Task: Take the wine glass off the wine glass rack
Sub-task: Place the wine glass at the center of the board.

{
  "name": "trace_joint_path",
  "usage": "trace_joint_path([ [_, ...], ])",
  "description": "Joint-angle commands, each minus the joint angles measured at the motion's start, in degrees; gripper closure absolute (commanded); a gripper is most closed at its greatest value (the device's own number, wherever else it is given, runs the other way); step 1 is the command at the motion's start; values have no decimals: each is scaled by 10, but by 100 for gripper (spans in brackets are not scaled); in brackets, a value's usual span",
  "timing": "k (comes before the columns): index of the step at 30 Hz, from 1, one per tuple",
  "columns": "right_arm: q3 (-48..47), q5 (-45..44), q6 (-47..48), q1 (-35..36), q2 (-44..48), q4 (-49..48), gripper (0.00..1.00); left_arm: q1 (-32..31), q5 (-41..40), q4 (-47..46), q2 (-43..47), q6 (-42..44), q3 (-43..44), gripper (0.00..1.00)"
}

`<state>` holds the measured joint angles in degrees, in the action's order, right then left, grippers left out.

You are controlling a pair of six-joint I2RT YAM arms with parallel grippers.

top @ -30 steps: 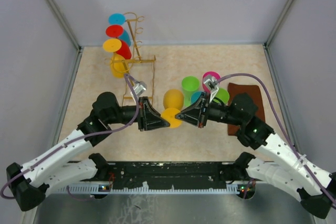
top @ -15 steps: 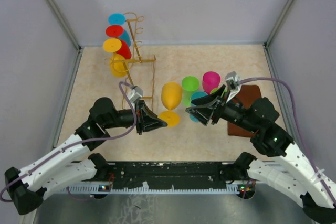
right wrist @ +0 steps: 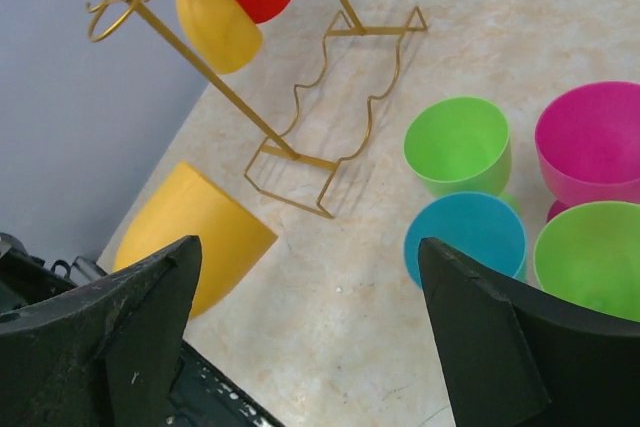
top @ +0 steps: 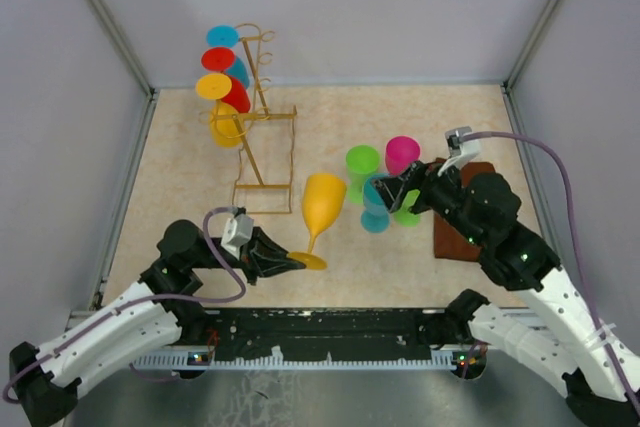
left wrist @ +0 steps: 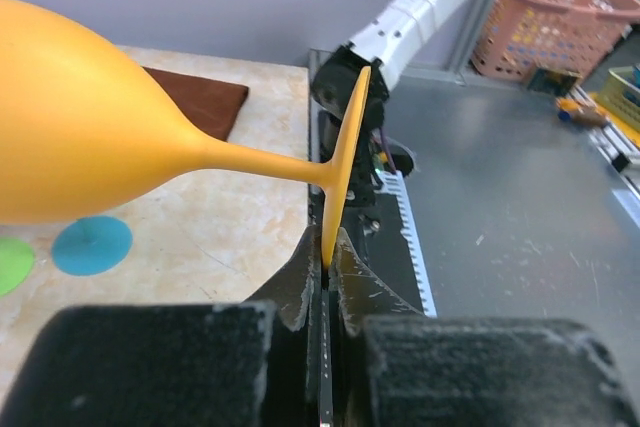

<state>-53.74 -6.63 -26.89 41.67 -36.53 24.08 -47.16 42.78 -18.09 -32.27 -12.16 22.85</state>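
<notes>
The left pincer (top: 288, 265) is clenched on the thin rim of the orange wine glass's (top: 322, 203) round foot. The left wrist view shows the foot standing edge-on between the two fingers (left wrist: 300, 282), with the stem running off to the bowl (left wrist: 80, 127). From above, the glass is clear of the wine glass rack (top: 262, 117) and sits at about 5 o'clock from the rack's wavy wire base. It is tilted, with the foot low near the bench's (top: 200, 197) front edge and the bowl leaning up toward 12 o'clock. The foot is held well clear of the bench.

The rack stands at 10 o'clock on the bench, and three glasses hang from its arms: one blue (top: 222, 36), one red (top: 217, 59) and one yellow-orange (top: 213, 86).

The right pincer (top: 392, 195) is released, and its wrist view shows the two fingers (right wrist: 130, 327) spread wide with nothing between them. It hovers at the 3 o'clock side of a cluster of upright glasses: a green glass (top: 362, 160), a pink glass (top: 402, 152), a blue glass (top: 375, 197) and a second green one (right wrist: 590, 257) — all close together, just right of the orange bowl. A brown cloth (top: 446, 241) lies at 3 o'clock, partly under the right arm.
</notes>
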Motion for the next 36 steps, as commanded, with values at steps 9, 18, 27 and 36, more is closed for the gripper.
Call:
trace_joint_path([
  [9, 107, 537, -238, -157, -111, -350, 9, -1, 178, -62, -19, 30, -6, 100],
  [18, 118, 618, -260, -156, -125, -391, 16, -1, 187, -58, -41, 30, 1, 100],
  [27, 112, 700, -242, -152, -133, -356, 36, -1, 184, -21, -17, 69, 15, 100],
  [36, 100, 726, -234, -111, -134, -377, 67, -1, 180, 53, -22, 102, 34, 100],
])
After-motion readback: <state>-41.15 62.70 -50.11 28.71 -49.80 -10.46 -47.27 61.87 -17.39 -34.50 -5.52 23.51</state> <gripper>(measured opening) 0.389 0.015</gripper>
